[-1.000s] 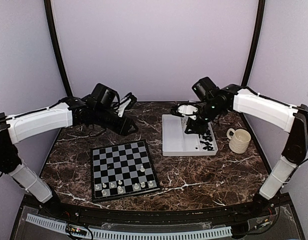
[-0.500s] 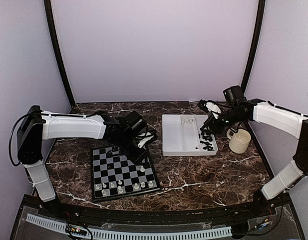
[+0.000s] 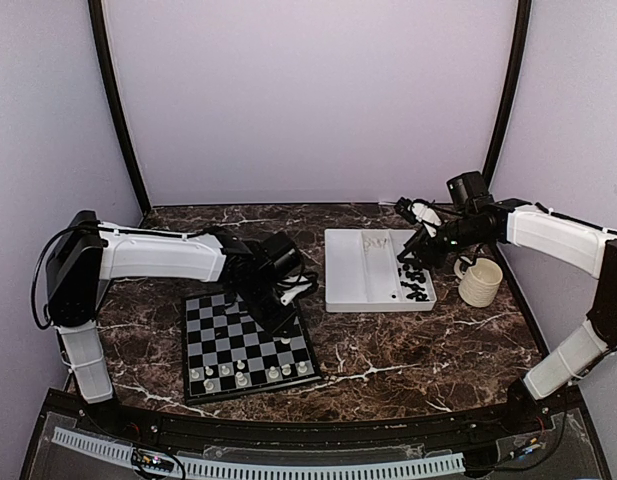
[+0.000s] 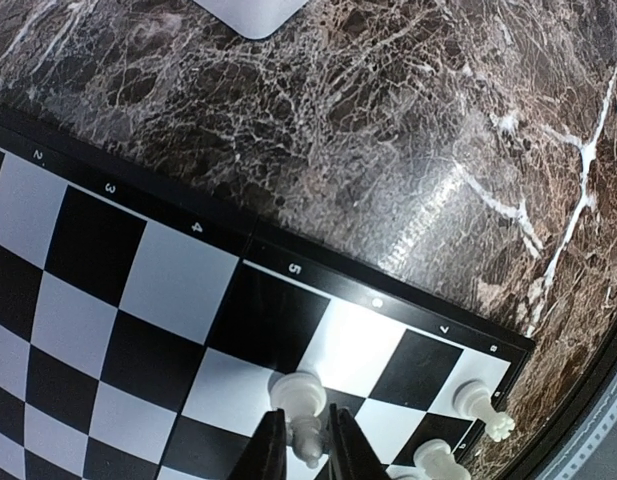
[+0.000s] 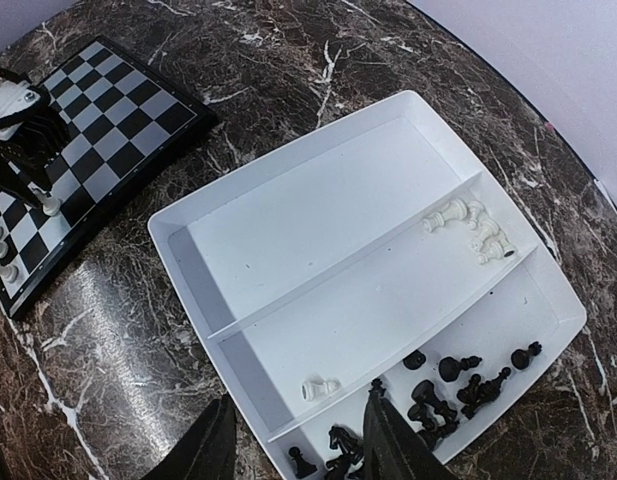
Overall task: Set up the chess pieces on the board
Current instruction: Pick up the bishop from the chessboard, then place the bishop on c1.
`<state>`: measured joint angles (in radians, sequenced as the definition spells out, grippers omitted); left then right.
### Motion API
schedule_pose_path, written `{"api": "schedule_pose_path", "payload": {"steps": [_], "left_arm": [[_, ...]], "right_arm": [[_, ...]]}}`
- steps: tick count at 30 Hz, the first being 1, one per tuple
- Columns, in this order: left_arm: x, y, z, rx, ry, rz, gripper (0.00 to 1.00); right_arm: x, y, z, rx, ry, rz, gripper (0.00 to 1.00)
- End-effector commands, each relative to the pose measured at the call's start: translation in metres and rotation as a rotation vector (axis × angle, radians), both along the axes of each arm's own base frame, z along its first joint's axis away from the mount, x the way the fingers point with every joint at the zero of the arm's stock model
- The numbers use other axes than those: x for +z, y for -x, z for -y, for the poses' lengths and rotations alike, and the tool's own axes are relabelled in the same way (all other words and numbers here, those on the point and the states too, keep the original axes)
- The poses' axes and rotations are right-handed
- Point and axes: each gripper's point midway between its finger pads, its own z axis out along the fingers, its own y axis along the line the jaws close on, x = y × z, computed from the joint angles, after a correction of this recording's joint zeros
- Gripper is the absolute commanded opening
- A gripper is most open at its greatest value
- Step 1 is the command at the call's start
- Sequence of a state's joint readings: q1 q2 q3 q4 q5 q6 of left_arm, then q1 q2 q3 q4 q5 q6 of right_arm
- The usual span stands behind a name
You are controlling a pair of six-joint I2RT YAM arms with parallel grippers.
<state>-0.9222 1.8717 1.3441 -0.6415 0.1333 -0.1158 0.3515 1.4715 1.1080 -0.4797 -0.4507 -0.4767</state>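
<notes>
Desk [image 3: 428,345]: dark brown stone with white veins. Everything stands on it.
White chessmen [image 3: 242,379]: a handful of tiny men stand upright on the board rows closest to the arm bases.
Board [image 3: 216,318]: lies flat on the left half of the desk, close to the front. It has black and light-grey squares and a thin black rim.
Left pincer [image 4: 306,462]: low over the right side of the board. Its two fingers are close together and pinch a white pawn.
White pawn [image 4: 298,393]: sits upright between those fingers, over a dark square by the rim. I cannot tell if its foot touches the square. Two more white men stand near it, toward the board's corner.
Tray [image 3: 353,290]: white, with long compartments. It lies right of the board, with bare desk between them.
Black chessmen [image 5: 458,385]: a loose heap in the tray's narrow right-hand strip, at its near end.
Mug [image 3: 480,281]: cream and ribbed, standing upright just right of the tray, with its handle toward the tray.
Right pincer [image 5: 298,445]: hangs above the tray's right side, over the black chessmen. Its fingers are partly open with nothing between them.
Spare white men [image 5: 478,232]: a small pile at the far end of the strip beside the black ones. One more lies on its side at the near end.
Back wall [image 3: 308,100]: plain pale lilac.
</notes>
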Motion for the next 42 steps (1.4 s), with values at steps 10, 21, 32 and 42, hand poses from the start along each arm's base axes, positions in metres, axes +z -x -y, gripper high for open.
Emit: {"api": "schedule_pose_path", "payload": {"steps": [10, 21, 32, 42], "left_arm": [[0.032, 0.0, -0.006, 0.018, 0.005, 0.046, 0.0], [0.075, 0.037, -0.083, 0.158, -0.029, 0.096, 0.0], [0.056, 0.097, -0.122, 0.211, -0.006, -0.055, 0.0], [0.032, 0.113, -0.117, 0.2, -0.017, -0.102, 0.0]], "right_arm": [[-0.001, -0.001, -0.003, 0.013, -0.021, 0.014, 0.45], [-0.009, -0.001, -0.003, 0.018, -0.009, 0.001, 0.45], [-0.016, -0.001, -0.006, 0.032, -0.007, -0.025, 0.45], [-0.018, 0.0, -0.005, 0.033, -0.003, -0.027, 0.45]]}}
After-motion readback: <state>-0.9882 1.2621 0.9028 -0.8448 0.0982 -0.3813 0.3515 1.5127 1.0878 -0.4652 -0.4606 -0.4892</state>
